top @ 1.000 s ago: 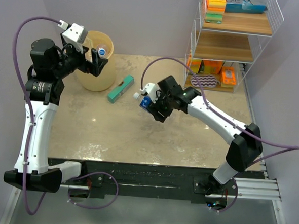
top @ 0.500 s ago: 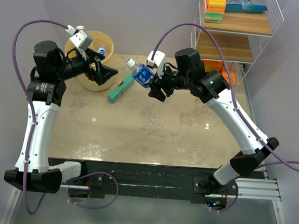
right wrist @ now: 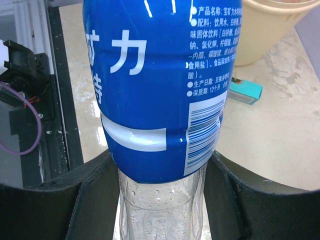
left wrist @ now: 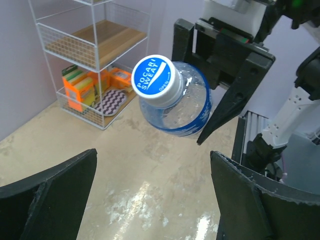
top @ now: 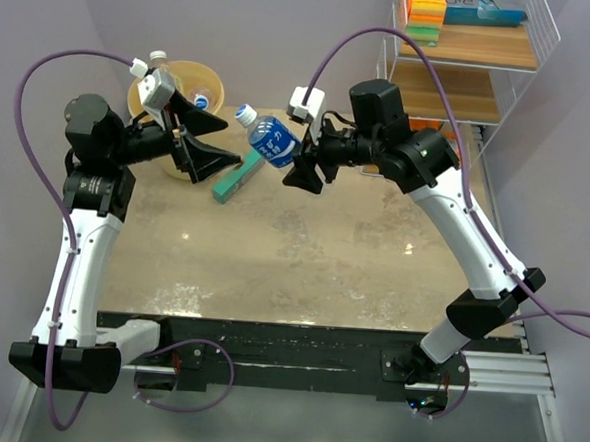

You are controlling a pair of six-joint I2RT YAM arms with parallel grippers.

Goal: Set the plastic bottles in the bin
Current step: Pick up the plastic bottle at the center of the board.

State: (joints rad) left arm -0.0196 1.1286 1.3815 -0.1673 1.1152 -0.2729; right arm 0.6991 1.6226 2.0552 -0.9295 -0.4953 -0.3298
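Note:
My right gripper is shut on a blue-labelled clear plastic bottle with a white and blue cap and holds it in the air, cap toward the left arm. The bottle fills the right wrist view, clamped low between both fingers. In the left wrist view it hangs ahead, cap first. My left gripper is open and empty, jaws wide, facing the bottle, just apart from it. The pale yellow-tan bin stands at the far left behind the left gripper, with bottles inside.
A flat teal box lies on the table below the bottle. A white wire shelf rack with orange and green packs stands at the far right. The left arm's purple cable arches over the arm.
My right gripper has lifted the bottle off the table and carried it left toward the bin. My left gripper has swung away from the bin to face the bottle.

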